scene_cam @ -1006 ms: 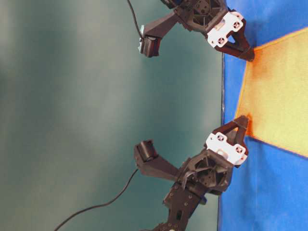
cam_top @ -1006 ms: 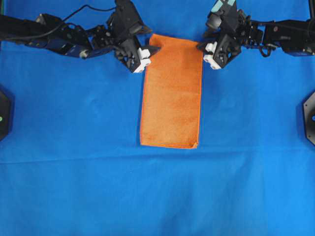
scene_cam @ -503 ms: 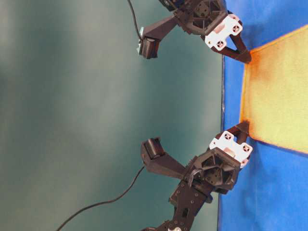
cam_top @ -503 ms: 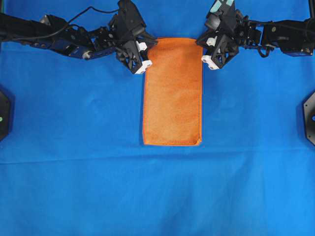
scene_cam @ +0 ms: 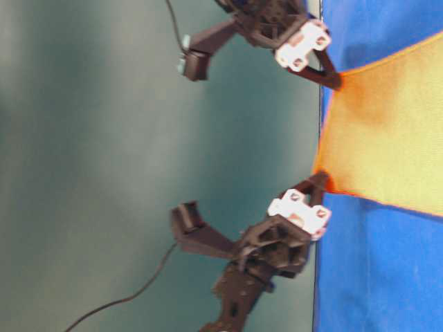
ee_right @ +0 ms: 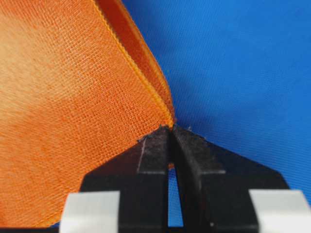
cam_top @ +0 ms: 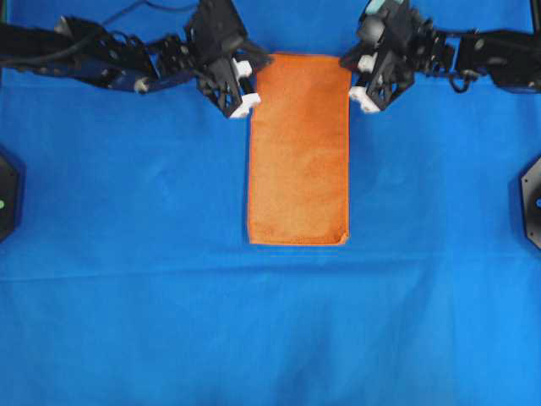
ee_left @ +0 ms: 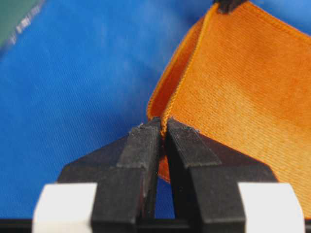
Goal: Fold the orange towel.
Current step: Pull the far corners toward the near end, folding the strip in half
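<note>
The orange towel (cam_top: 298,152), folded into a long narrow rectangle (two layers show at each pinched corner), lies near the middle of the tabletop's far half, on the blue cloth (cam_top: 127,279). Its far edge is raised off the surface; its near edge lies flat, with broad open blue on both sides and toward the near edge. The left end effector (cam_top: 254,65) is clamped on the far-left corner, the right end effector (cam_top: 348,64) on the far-right corner, both arms reaching inward from the far corners.

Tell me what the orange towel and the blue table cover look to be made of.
Orange towel: soft woven or microfibre cloth, matte, with a fine grid texture and a stitched hem. Blue cover: thin smooth fabric, matte, with faint creases; exact fibre cannot be told.
</note>
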Controlling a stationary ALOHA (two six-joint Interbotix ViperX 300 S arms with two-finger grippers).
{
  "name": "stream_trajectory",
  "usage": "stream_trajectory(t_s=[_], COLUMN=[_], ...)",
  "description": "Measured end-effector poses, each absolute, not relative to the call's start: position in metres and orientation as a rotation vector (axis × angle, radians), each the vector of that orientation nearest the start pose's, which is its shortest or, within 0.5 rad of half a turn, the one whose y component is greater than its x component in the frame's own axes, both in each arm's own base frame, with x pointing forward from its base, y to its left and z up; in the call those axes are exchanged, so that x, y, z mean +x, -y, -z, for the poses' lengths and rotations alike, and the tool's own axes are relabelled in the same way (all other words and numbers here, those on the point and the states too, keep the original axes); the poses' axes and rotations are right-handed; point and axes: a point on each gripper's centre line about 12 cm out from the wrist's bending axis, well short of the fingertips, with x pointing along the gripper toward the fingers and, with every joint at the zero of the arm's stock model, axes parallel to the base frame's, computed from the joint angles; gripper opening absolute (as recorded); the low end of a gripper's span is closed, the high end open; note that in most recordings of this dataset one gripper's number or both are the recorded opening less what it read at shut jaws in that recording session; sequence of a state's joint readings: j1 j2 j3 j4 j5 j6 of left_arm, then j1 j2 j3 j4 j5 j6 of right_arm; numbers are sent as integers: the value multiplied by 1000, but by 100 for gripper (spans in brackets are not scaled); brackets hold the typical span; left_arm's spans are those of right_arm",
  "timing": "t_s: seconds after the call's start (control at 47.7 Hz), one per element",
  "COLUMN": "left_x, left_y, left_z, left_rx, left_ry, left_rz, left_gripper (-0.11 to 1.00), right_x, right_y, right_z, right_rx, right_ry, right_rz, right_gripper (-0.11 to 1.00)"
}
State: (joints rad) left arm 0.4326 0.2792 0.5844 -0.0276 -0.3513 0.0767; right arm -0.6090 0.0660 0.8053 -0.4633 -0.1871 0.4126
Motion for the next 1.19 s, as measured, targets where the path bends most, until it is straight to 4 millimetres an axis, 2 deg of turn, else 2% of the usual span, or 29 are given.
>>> stream_trajectory(t_s=[0.21,0.314,0.524,0.65,0.88,1.069,1.195], left_x=[398,398,398,396,394,390,386], left_y=[-171,-164,-154,-141,-88,-37,-14], left_z=[-138,-146,-148,-154,-161,-151,-146], left_rx=[-30,-9,-1,-7,19,28,29], left_ry=[-508,-503,-517,-526,-535,-565,-579], left_rz=[-386,-366,-342,-316,-198,-81,-29], left_gripper=[2,2,2,2,2,2,2], right_x=[301,301,303,305,299,296,296], right_y=[183,177,167,149,100,60,42], right_z=[-147,-155,-158,-162,-167,-161,-158], right_rx=[161,148,147,140,160,196,217], right_ry=[-641,-624,-616,-608,-624,-677,-707], right_rz=[472,459,437,397,307,231,201], right_gripper=[3,3,3,3,3,3,3])
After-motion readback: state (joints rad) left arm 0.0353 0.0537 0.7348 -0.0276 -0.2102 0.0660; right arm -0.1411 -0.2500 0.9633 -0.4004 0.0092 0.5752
